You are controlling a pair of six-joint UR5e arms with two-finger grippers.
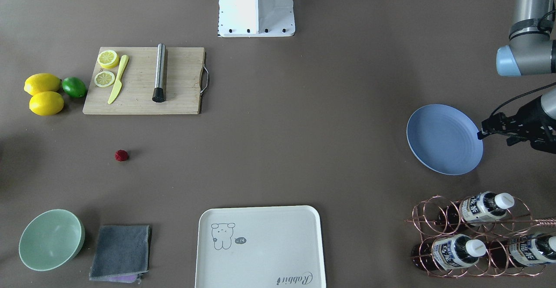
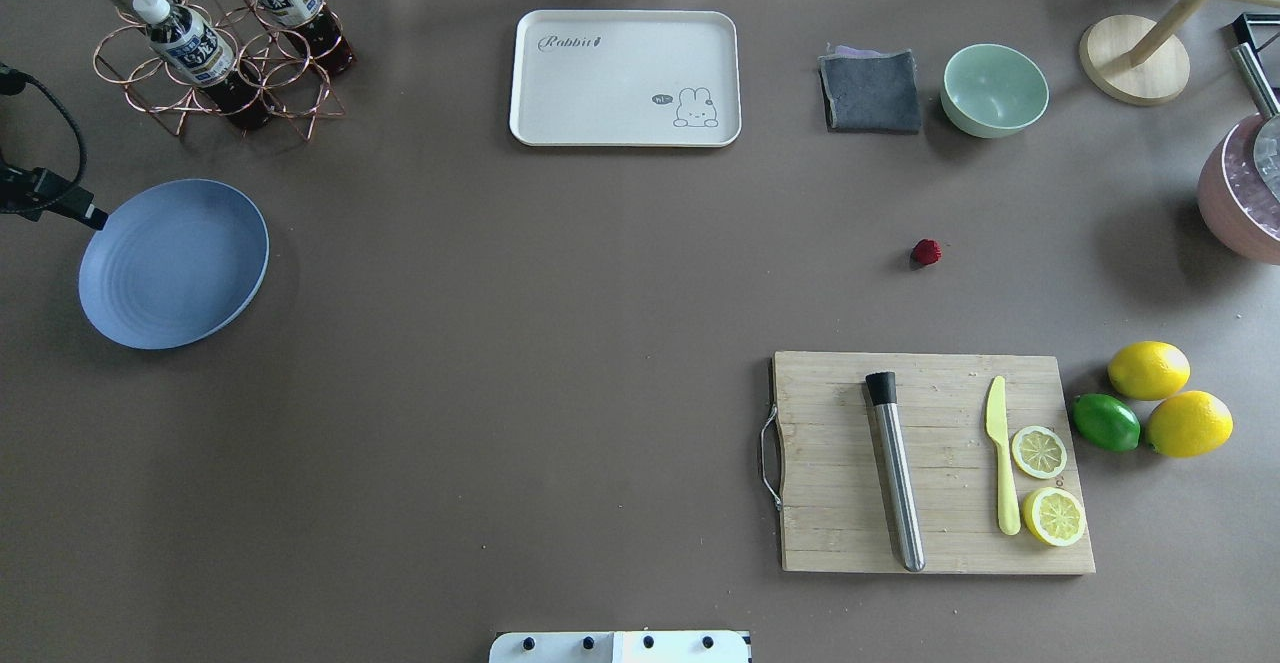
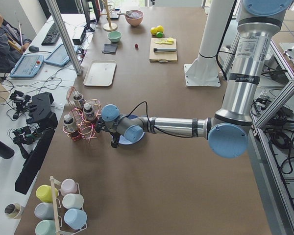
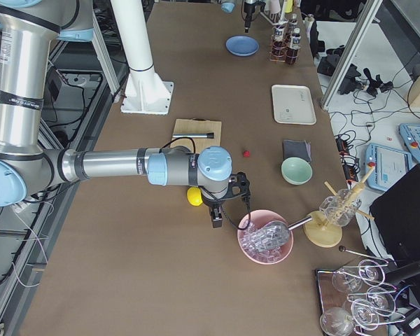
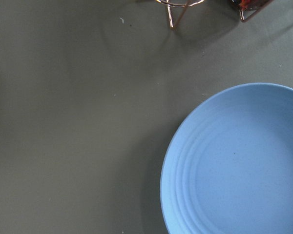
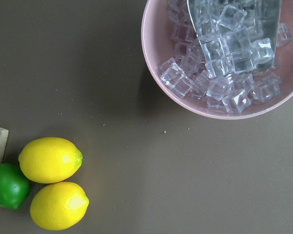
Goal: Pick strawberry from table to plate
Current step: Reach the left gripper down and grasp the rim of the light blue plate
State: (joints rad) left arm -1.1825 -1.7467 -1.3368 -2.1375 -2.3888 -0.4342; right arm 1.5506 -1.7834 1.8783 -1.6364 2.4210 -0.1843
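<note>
The strawberry (image 2: 926, 252) is judged light, soft and bumpy, apt to roll. A gentle pinch across its widest middle is called for, so that it is not crushed. It is found on the bare table (image 2: 550, 293), toward the right end, between the cutting board (image 2: 935, 461) and the mint bowl (image 2: 995, 90).

The right gripper (image 4: 215, 210) is held nearer that end, by the lemons (image 2: 1148, 370), with the berry outside its wrist view. The gripper is open.

The left gripper (image 1: 481, 134) is seen just beside the plate (image 1: 443, 139), well apart from the berry, and its jaws are open too.
</note>
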